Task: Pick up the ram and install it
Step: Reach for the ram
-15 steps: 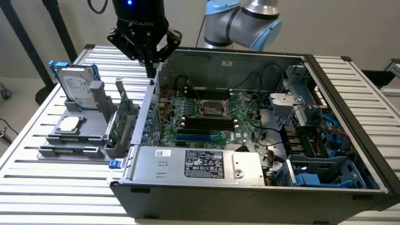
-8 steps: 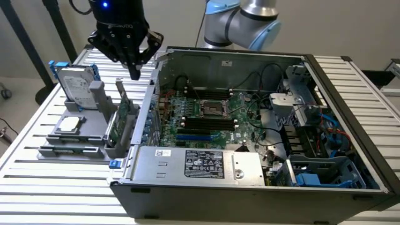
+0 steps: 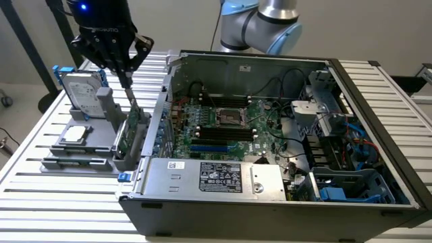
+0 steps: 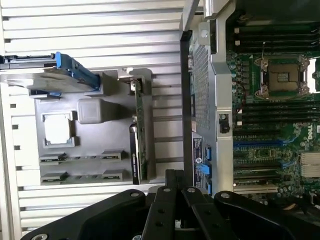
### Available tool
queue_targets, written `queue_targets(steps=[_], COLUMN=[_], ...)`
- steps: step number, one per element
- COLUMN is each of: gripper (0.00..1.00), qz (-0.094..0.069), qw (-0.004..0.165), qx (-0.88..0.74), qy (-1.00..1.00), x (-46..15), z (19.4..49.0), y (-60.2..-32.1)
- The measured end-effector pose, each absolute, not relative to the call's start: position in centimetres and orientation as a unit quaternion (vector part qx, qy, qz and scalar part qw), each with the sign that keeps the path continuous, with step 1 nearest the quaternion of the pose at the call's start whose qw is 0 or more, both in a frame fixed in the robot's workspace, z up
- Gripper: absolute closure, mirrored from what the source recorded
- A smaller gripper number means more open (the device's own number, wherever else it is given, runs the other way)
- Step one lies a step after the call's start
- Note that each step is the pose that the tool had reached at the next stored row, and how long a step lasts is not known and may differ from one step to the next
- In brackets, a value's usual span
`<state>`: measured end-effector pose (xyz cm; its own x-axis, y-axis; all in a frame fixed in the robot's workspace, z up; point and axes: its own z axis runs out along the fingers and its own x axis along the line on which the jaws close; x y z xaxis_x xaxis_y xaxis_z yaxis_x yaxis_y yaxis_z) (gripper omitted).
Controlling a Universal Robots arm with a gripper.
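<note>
So the claw (image 3: 125, 75) is up in the upper left of the exterior view, clenched tight, and I can't make out anything pinched in it. It hangs over the grey holder (image 3: 91, 152), right above the far end of the tall green expansion card (image 3: 133, 129) that stands on edge there.

The ram (image 3: 74, 162), as far as I can tell, is the thin dark strip lying in the long front slot of that holder, lower left of the frame and well apart from the claw. I'm not sure of that, since it's seen edge-on.

My guess at the layout: the holder keeps every part in its own pocket, so each sits at a known spot and can be taken from above. The hard drive (image 3: 82, 93) with its blue rails stands upright at the back, and a processor chip (image 3: 74, 134) lies flat in the middle. The computer case (image 3: 270, 202) lies on its side with the panel off, just beside the holder on the exterior view's right. That puts the motherboard (image 3: 253, 114) face up, with its black slots (image 3: 226, 134) open to a straight push down.

Everything sits on a worktop (image 3: 54, 202) of ribbed aluminium slats. Behind it there's a plain light wall, dark stand legs (image 3: 20, 30) in the upper left corner and a bit of pale floor. The arm (image 3: 260, 25) curls in at top centre.
</note>
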<state>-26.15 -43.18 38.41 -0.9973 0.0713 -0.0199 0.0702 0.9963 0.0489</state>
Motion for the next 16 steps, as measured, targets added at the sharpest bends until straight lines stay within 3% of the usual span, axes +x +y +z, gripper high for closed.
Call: queue_targets(steps=[16], gripper=[0.89], qz=[0.024], qw=[0.011], qx=[0.035], qy=[0.999], x=[-33.4], z=[37.8], y=[-43.5])
